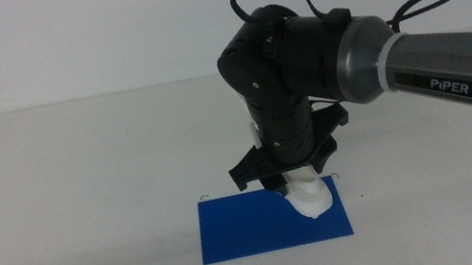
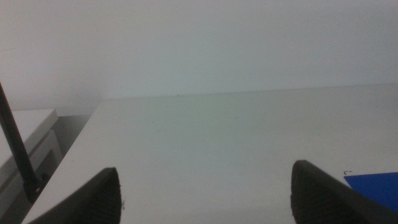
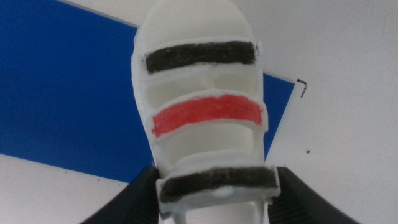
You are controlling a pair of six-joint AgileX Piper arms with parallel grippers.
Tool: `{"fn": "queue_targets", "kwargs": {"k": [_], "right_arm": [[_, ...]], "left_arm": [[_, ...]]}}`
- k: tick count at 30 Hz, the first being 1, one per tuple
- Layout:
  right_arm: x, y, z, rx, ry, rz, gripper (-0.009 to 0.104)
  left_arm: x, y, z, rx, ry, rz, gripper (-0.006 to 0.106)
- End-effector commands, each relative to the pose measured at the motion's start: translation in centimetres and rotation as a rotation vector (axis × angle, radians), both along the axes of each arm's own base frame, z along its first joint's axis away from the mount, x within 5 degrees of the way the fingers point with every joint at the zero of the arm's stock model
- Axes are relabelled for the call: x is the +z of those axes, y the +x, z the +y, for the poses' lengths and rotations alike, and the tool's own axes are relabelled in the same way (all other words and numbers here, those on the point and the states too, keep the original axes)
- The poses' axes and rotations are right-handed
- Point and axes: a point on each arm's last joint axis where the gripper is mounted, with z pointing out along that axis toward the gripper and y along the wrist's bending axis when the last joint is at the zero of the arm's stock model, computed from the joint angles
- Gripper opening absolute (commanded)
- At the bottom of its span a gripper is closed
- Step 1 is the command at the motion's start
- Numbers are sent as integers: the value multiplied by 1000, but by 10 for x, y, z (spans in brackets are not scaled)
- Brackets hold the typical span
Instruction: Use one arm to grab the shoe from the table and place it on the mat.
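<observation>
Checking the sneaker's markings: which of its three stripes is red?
The middle stripe on the white sneaker; the two outer stripes are black.

The right arm (image 1: 369, 55) reaches in from the right, its wrist bent straight down over the mat's (image 1: 244, 233) right half. The right gripper (image 1: 296, 185) is clamped on the shoe (image 3: 202, 106). The left gripper (image 2: 205, 193) waits low, well left of the mat, jaws spread wide.

Bright, even light from above, soft faint shadow on the table (image 1: 79, 180) under the arm (image 1: 302, 62), left wrist view hazy and pale, right wrist view slightly soft on the shoe (image 3: 202, 106), no strong glare
</observation>
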Motion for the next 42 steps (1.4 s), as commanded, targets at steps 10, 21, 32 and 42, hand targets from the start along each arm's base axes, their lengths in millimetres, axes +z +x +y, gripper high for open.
{"fn": "queue_targets", "kwargs": {"k": [10,21,32,42], "right_arm": [[36,6,1,615,-87,-162,-4],[33,7,11,1005,-135,-203,-4],[9,16,12,1052,-123,-148,-4],[-14,19,17,1049,-109,-80,-4]], "left_arm": [[6,-1,0,1,-18,-88,94],[6,-1,0,1,-18,-88,94],[6,-1,0,1,-18,-88,94],[6,-1,0,1,-18,-88,94]]}}
